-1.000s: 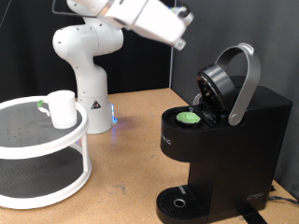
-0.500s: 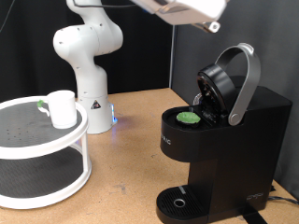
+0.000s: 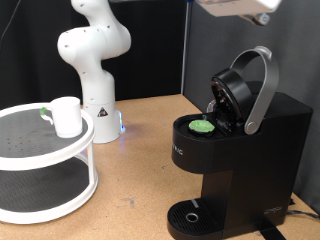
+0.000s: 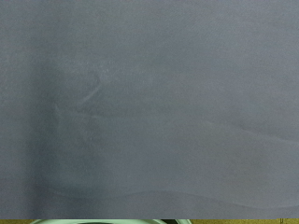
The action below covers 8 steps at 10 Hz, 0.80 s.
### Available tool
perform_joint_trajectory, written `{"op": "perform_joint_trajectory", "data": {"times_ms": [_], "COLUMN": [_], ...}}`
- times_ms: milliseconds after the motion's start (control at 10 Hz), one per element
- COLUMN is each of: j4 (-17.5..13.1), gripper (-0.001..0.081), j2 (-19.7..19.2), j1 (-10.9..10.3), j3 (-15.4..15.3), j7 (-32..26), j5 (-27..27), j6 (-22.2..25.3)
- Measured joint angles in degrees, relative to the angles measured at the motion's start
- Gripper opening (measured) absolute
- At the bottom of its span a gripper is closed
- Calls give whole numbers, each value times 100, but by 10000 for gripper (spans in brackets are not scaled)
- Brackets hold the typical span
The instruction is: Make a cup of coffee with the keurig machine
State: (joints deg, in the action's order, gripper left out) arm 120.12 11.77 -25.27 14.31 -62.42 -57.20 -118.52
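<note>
The keurig machine (image 3: 255,150) stands at the exterior view's right with its grey arched lid handle (image 3: 262,90) raised and the brew head open. A green-topped pod (image 3: 203,126) sits in the open holder. The white cup (image 3: 66,116) stands on the top shelf of a round white stand (image 3: 45,150) at the left, far from the machine. Only part of the arm's white hand (image 3: 240,8) shows, at the top edge above the machine, and its fingers are cut off. The wrist view shows mostly a grey backdrop and no fingers.
The robot's white base (image 3: 95,70) stands at the back, behind the stand. A small green patch is on the cup's handle. The machine's round drip base (image 3: 190,216) has nothing on it. Brown tabletop (image 3: 140,170) lies between stand and machine.
The arm's hand has swung up and toward the exterior view's right, from above the table's middle to over the machine, mostly leaving the picture. Cup, pod and lid have not moved.
</note>
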Motion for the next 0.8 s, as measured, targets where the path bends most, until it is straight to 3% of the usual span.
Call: {"op": "perform_joint_trajectory", "data": {"times_ms": [500,800], "j4": [-220,-273], "gripper": [1,1], "j2": [-449,-720], "j1": [-228,-277], "j3": [-574,-748], "j7": [478,489], "j5": [74,74], "j6": [-618,-820]}}
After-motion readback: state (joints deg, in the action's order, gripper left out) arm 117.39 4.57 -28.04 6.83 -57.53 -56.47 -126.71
